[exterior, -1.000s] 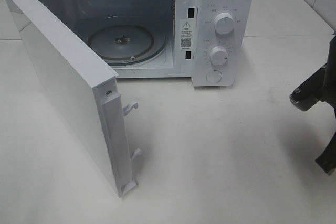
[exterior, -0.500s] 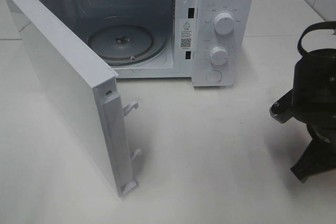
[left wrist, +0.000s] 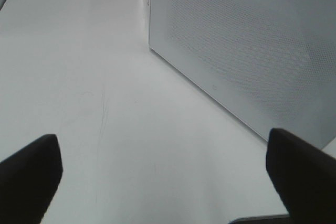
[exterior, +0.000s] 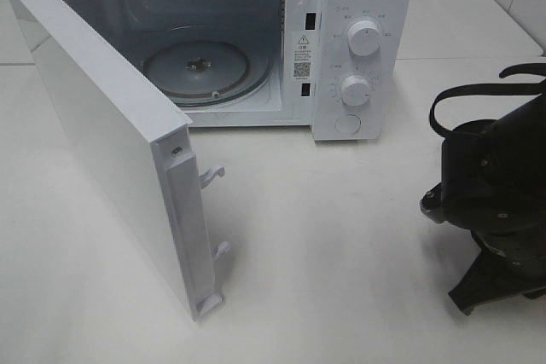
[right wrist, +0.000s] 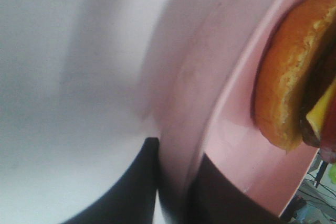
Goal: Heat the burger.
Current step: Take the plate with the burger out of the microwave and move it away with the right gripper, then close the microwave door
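The burger [right wrist: 286, 77] sits on a pink plate [right wrist: 210, 103]. The right claw [right wrist: 176, 182] pinches the plate's rim. The left claw [left wrist: 163, 174] is wide open and empty. The bun looks soft and could slide, so keep the plate flat

On the microwave [exterior: 256, 40] you will find a white sticker [exterior: 303, 55] on the strip of the front frame between the cavity and the control panel. It carries a warning triangle at the top, a few lines of print too small to read, and a square code below them. Around the upper knob [exterior: 364, 37] and the lower knob [exterior: 355, 89] on the right panel you can see small marks and characters, but none of them can be made out. Neither wrist view shows you any writing.
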`<state>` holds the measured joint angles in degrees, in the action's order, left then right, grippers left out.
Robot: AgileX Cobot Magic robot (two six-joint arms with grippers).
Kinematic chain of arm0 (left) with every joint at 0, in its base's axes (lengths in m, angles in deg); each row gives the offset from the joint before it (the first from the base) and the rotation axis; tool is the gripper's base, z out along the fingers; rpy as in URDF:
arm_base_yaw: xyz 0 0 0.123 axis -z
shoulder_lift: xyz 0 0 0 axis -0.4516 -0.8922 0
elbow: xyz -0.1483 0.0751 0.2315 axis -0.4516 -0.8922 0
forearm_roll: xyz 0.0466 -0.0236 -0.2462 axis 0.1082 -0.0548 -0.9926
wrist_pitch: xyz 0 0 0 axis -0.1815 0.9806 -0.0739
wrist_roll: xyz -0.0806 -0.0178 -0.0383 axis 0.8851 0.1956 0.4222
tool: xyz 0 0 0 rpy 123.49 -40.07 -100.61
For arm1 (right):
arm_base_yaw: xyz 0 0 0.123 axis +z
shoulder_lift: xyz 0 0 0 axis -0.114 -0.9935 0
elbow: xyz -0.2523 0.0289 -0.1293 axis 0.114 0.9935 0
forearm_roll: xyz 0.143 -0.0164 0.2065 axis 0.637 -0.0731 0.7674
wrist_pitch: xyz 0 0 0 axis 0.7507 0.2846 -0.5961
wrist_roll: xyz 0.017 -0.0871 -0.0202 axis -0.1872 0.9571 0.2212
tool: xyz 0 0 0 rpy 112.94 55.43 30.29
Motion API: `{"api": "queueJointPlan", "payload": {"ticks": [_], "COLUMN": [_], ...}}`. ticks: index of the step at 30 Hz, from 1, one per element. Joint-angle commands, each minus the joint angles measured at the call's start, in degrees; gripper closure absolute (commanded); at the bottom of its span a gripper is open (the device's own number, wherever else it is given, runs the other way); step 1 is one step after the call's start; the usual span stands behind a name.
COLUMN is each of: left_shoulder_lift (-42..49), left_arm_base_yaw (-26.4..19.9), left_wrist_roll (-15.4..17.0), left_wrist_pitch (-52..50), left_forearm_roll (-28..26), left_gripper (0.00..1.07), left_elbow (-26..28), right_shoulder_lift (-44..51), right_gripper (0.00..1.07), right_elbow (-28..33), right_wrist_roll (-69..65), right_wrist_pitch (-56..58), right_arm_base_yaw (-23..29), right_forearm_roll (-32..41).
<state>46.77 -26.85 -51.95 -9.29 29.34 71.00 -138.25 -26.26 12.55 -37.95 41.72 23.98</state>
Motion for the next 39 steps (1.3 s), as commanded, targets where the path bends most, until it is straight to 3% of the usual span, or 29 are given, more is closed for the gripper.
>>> {"api": "queueJointPlan", "payload": {"ticks": [1, 7, 10, 15, 25, 35, 39], "left_shoulder_lift": [0.69, 0.69, 0.69, 0.69, 0.69, 0.69, 0.69], "left_arm_base_yaw": [-0.06, -0.06, -0.06, -0.06, -0.06, -0.06, -0.06], "left_wrist_roll": [0.29, 0.29, 0.29, 0.29, 0.29, 0.29, 0.29], "left_wrist_pitch": [0.17, 0.17, 0.17, 0.17, 0.17, 0.17, 0.17], "left_forearm_roll": [-0.17, -0.17, -0.17, -0.17, -0.17, -0.17, -0.17], "left_gripper": [0.09, 0.09, 0.09, 0.09, 0.09, 0.09, 0.09], "left_elbow": [0.06, 0.06, 0.06, 0.06, 0.06, 0.06, 0.06], "right_shoulder_lift": [-1.15, -2.75, -3.09, -2.12, 8.37, 25.04, 32.89], "right_gripper": [0.99, 0.86, 0.7, 0.57, 0.56, 0.56, 0.5], "right_elbow": [-0.23, -0.23, -0.23, -0.34, -0.34, -0.34, -0.34], "right_wrist_roll": [-2.29, -4.76, -4.7, -2.46, 4.93, 23.61, 32.6], "right_wrist_pitch": [1.89, -0.69, -0.69, -0.57, -1.03, -5.61, -5.27], "right_arm_base_yaw": [-0.17, -0.17, -0.17, 0.0, 0.0, 0.0, 0.0], "right_forearm_roll": [-2.41, -2.41, -1.78, -0.06, 7.51, 20.45, 24.52]}}
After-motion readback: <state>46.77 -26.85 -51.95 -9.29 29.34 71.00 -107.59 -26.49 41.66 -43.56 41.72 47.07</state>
